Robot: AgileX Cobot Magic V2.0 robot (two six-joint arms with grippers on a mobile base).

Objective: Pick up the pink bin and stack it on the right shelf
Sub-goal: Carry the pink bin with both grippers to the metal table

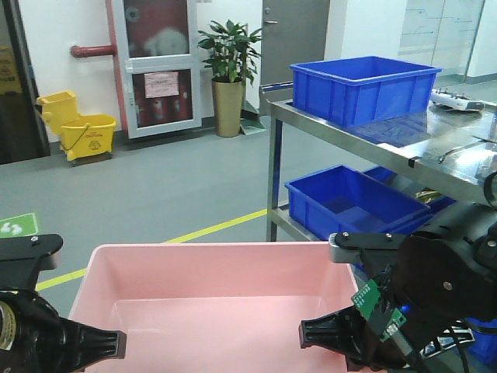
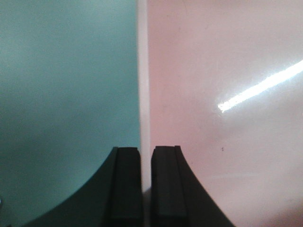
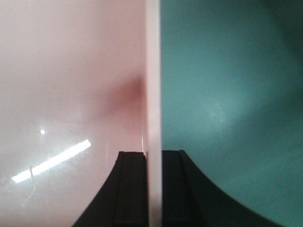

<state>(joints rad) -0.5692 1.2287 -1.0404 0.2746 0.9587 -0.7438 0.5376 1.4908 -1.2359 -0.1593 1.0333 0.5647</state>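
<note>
Slippage is my worry; the pink bin [image 1: 217, 295] sits low in front of me, short of the right shelf [image 1: 446, 140]; its glossy, sloping plastic walls give thin purchase; left gripper [image 2: 146, 156] and right gripper [image 3: 152, 158] each pinch a side wall; uneven lifting could tip it against the shiny steel top or the blue crate [image 1: 365, 89].

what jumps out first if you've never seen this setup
The pink bin fills the lower foreground, the left gripper and right gripper each clamped on a side wall. To its right, the steel shelf holds one blue crate on top and a second blue crate on the lower tier. A yellow mop bucket stands far left.
</note>
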